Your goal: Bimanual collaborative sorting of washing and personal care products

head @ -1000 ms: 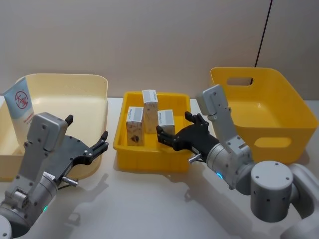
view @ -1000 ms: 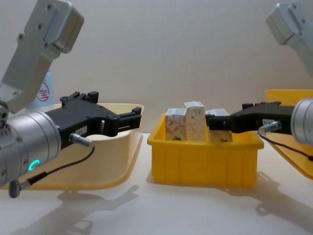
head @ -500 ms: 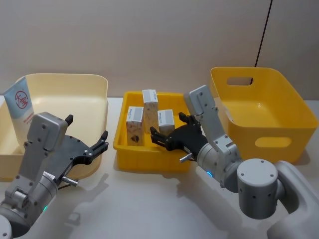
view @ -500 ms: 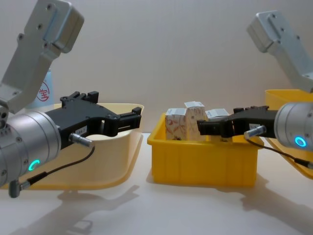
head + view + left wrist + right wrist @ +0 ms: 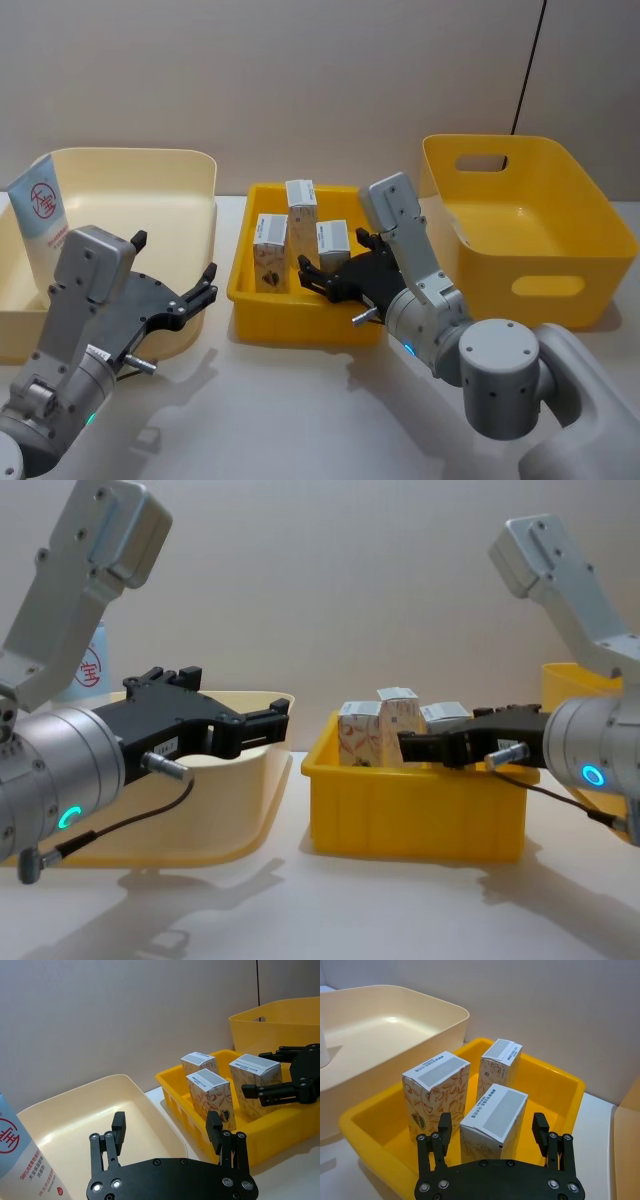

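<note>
Three white-topped cartons with reddish-brown print stand in the small yellow tray [image 5: 300, 322]: a left one [image 5: 270, 252], a back one [image 5: 301, 206] and a right one [image 5: 333, 237]. My right gripper [image 5: 492, 1132] is open at the right carton [image 5: 493, 1110], one finger to each side with gaps, not gripping. In the chest view the right gripper [image 5: 408, 746] reaches over the tray from the right. A white and light blue tube [image 5: 40, 215] with a red round mark leans in the cream bin [image 5: 150, 160]. My left gripper [image 5: 176, 262] hangs open over that bin's front right corner, holding nothing.
A large yellow bin [image 5: 520, 200] with handle slots stands to the right of the tray, close behind my right arm. The cream bin's wall sits a short gap left of the tray. Bare table runs along the front.
My right gripper has moved leftward and further into the tray, closing in on the right carton; its wrist leans more to the left. The left arm and all cartons have stayed put.
</note>
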You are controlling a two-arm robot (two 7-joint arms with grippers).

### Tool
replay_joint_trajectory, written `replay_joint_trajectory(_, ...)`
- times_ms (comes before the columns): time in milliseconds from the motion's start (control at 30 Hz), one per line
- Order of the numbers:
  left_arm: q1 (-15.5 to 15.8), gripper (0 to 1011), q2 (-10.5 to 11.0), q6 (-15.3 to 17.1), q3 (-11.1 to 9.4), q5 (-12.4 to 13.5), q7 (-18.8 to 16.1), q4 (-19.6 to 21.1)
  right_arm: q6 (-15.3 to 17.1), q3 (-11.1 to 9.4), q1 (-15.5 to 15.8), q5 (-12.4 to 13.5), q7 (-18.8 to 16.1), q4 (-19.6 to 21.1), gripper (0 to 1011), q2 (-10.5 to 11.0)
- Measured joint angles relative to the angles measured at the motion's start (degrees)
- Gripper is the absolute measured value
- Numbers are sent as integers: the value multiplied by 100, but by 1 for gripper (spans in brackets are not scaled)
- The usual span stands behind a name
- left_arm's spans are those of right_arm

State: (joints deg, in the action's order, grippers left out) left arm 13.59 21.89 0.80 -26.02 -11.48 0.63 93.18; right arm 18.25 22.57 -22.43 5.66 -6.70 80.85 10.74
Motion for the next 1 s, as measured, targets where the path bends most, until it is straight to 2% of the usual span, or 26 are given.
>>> replay_joint_trajectory(267, 0, 1000, 0, 0, 0, -1, 0, 0, 32, -39, -6, -40, 88, -75, 978, -88)
replay_joint_trajectory(500, 0, 1000, 0, 0, 0, 0, 0, 0, 42, -60, -10, -64, 130, -113, 818, -127)
replay_joint_trajectory(733, 0, 1000, 1, 0, 0, 0, 0, 0, 50, -73, -14, -72, 158, -136, 591, -154)
replay_joint_trajectory(767, 0, 1000, 0, 0, 0, 0, 0, 0, 50, -74, -14, -73, 160, -137, 591, -157)
replay_joint_trajectory(867, 0, 1000, 0, 0, 0, 0, 0, 0, 49, -77, -14, -75, 167, -142, 465, -162)
replay_joint_trajectory(1000, 0, 1000, 0, 0, 0, 0, 0, 0, 49, -80, -14, -77, 173, -147, 420, -167)
